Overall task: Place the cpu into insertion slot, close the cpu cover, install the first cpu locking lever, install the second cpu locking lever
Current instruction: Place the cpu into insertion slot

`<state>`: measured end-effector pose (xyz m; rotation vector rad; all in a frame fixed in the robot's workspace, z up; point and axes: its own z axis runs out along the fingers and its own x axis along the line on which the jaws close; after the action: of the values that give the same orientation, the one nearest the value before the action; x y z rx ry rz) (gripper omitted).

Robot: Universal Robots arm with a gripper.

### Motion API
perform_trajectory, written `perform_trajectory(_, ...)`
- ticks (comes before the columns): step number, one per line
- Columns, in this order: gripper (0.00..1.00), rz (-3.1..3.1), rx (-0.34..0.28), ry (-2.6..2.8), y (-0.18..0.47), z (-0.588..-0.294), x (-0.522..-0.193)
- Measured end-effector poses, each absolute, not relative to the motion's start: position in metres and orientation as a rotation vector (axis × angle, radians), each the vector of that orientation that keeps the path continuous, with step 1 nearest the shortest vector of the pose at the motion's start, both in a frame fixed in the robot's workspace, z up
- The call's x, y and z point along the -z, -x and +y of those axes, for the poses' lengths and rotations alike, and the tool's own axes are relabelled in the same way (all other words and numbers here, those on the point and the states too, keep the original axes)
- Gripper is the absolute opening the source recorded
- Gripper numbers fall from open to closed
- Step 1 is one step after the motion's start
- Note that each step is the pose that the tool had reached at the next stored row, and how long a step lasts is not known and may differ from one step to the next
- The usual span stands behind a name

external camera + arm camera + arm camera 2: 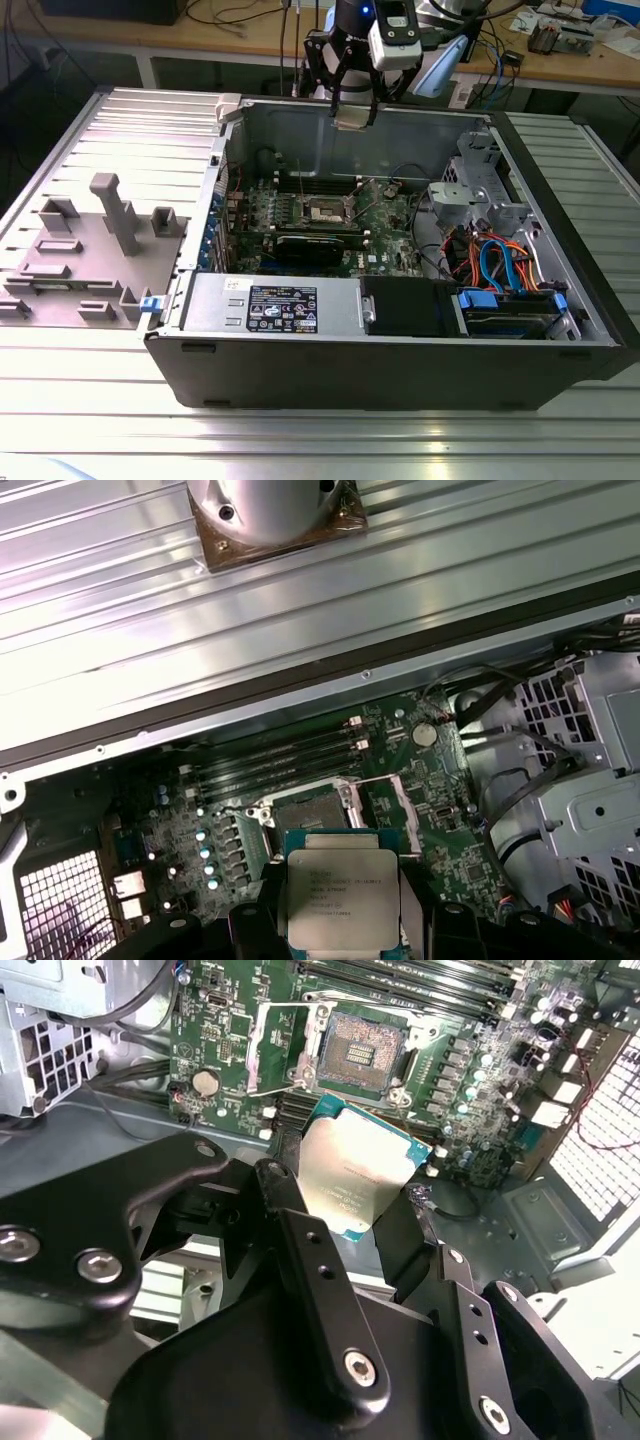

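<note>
1. Pinches the cpu by two opposite edges in the gripper, drawn in narrow onto the chip. An edge grip, most likely to spare the contact face underneath.
2. Carries the chip silvery side up and roughly flat (a slight tilt in the second wrist view), probably to match the lie of the socket below.
3. Hangs high in the exterior view, near the rear wall of the open computer case and well above the motherboard. Touches nothing there except the chip.
4. Looks down on the insertion slot: bare, with the contact field exposed and nothing seated in it. Appears just past the chip's far edge in both wrist views, so roughly lined up but far from set down.
5. Shows the cpu cover folded open beside the slot, with green board visible through its window. Presumably left that way to give the chip a free path down; not yet closed.
6. Cannot tell how the two locking levers stand, too thin to read against the board.
7. Leaves the black expansion card, just in front of the socket in the exterior view, and the grey fixture, on the table at the exterior view's left, well apart from the gripper.
8. Judged stage: mid-carry within the first step, with nothing installed so far.
</note>
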<state>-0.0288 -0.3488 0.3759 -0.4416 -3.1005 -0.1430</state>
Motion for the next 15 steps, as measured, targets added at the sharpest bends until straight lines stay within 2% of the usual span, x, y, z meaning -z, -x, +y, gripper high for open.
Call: perform_trajectory(15, 0.54, -3.094, 0.143, 0.497, 0.0288, -0.3488, -0.3759)
